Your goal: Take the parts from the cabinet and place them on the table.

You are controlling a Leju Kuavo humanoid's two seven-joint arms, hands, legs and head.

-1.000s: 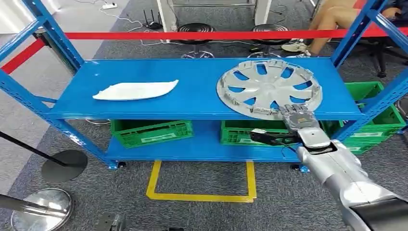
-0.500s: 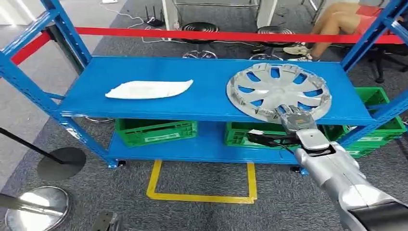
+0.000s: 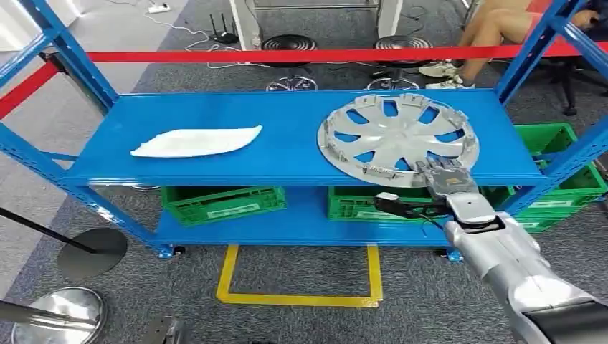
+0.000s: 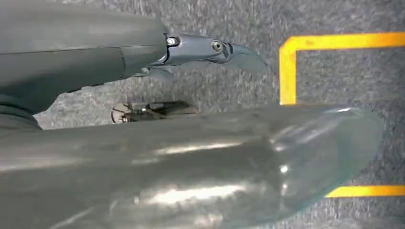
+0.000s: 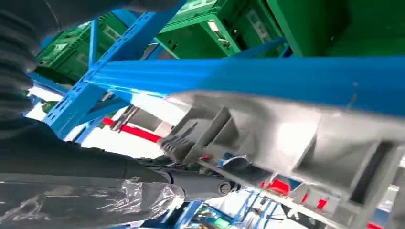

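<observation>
A silver wheel cover (image 3: 398, 132) lies flat on the right half of the blue cabinet shelf (image 3: 287, 154). My right hand (image 3: 446, 178) grips its near rim, fingers laid over the top. In the right wrist view the ribbed rim (image 5: 286, 138) sits just against a dark finger (image 5: 200, 183), with the blue shelf edge behind. A long white curved part (image 3: 195, 141) lies on the shelf's left half, untouched. My left hand (image 4: 191, 157) hangs over the grey floor, fingers apart and holding nothing.
Green crates (image 3: 222, 201) (image 3: 358, 201) stand on the lower shelf, another (image 3: 566, 186) at the right. Blue uprights flank the shelf and a red bar (image 3: 301, 54) runs behind. A yellow floor marking (image 3: 297, 297) lies in front, stanchion bases (image 3: 92, 251) at the left. A person's legs (image 3: 495, 29) are behind.
The whole picture swayed sideways and back, so the camera moved. My right hand stays at the wheel cover's near rim; both parts keep their places on the shelf.
</observation>
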